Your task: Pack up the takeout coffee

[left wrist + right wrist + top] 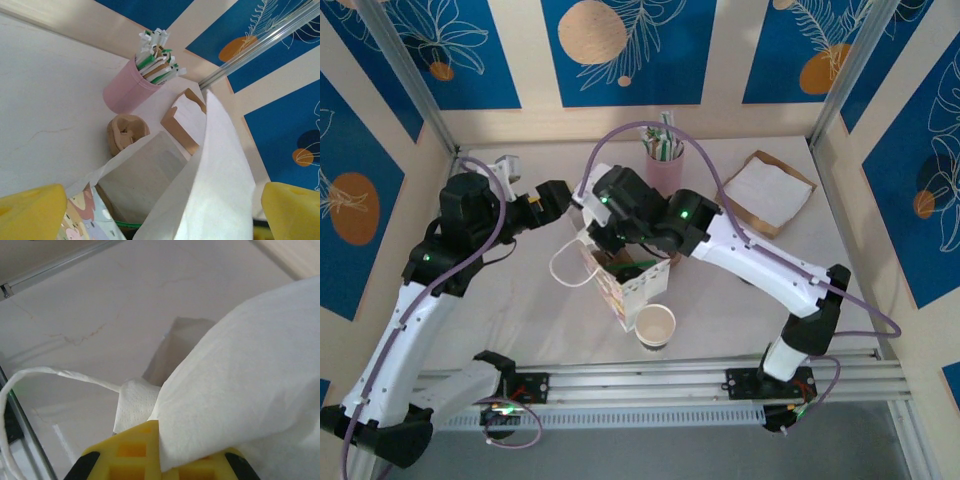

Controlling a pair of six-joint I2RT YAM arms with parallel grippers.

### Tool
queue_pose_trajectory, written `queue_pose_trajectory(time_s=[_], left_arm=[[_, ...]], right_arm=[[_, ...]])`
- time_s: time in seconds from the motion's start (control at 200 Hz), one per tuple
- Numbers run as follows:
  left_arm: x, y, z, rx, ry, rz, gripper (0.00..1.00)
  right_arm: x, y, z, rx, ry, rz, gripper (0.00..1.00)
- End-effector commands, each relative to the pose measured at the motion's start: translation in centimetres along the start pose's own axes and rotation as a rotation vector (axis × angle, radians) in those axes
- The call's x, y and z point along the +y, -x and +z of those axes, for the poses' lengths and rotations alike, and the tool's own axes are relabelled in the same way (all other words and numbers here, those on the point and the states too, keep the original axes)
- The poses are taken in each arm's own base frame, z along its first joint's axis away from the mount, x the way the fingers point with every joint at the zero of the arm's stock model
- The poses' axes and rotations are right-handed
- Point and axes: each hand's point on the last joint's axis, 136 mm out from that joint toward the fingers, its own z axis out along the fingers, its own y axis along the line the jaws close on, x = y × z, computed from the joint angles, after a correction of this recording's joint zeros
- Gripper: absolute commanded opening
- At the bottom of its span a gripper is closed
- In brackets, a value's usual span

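Note:
A white paper bag (625, 285) with a printed front stands open mid-table, its handle (565, 268) looped to the left. My right gripper (603, 238) is shut on the bag's upper edge; in the right wrist view the yellow fingers (130, 455) pinch the white paper (245, 390). My left gripper (560, 200) is wide open just left of the bag's mouth, and its yellow pads (30, 212) straddle the bag wall (220, 190). The takeout coffee is hidden. Something green and dark (125, 224) lies deep in the bag.
A lidless white paper cup (655, 325) stands in front of the bag. A pink cup of straws (665, 160) is behind it, a brown napkin holder (770, 190) at the back right. A brown moulded piece (125, 132) lies near the pink cup (132, 90).

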Motion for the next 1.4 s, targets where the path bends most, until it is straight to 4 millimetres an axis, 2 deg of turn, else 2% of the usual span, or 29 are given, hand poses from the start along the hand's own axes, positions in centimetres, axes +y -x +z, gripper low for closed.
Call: queue_pose_trajectory(time_s=[0.0, 0.135, 0.235, 0.415, 0.605, 0.825, 0.93, 1.171, 1.261, 1.396], left_arm=[[-0.3, 0.4, -0.4, -0.018, -0.02, 0.009, 1.0], [-0.3, 0.4, -0.4, -0.019, -0.023, 0.005, 1.0], [-0.2, 0.3, -0.3, -0.017, -0.021, 0.002, 1.0], [-0.2, 0.4, -0.3, -0.018, -0.021, 0.003, 1.0], [-0.1, 0.4, -0.2, -0.017, -0.02, 0.001, 1.0], [-0.2, 0.4, -0.2, -0.019, -0.025, 0.001, 1.0], [-0.2, 0.4, -0.3, -0.018, -0.023, 0.001, 1.0], [-0.3, 0.5, -0.3, -0.021, -0.027, 0.003, 1.0], [-0.3, 0.4, -0.2, -0.018, -0.029, 0.001, 1.0], [-0.3, 0.5, -0.3, -0.019, -0.029, 0.003, 1.0]], right_arm=[[0.6, -0.9, -0.4, 0.054, 0.093, 0.093, 0.0], [0.5, -2.0, 0.6, 0.12, 0.094, 0.099, 0.0], [1.2, -2.6, 1.4, 0.155, 0.111, 0.076, 0.0], [1.9, -3.1, 2.8, 0.186, 0.091, 0.009, 0.0], [0.9, -4.6, 4.5, 0.251, 0.004, -0.057, 0.0], [-0.1, -5.1, 5.2, 0.27, -0.058, -0.109, 0.0], [0.1, -5.1, 5.2, 0.267, -0.014, -0.094, 0.0], [2.4, -4.7, 6.2, 0.254, 0.152, -0.08, 0.0], [2.4, -5.4, 7.3, 0.295, 0.137, -0.107, 0.0], [1.2, -6.9, 8.9, 0.361, 0.082, -0.116, 0.0]])
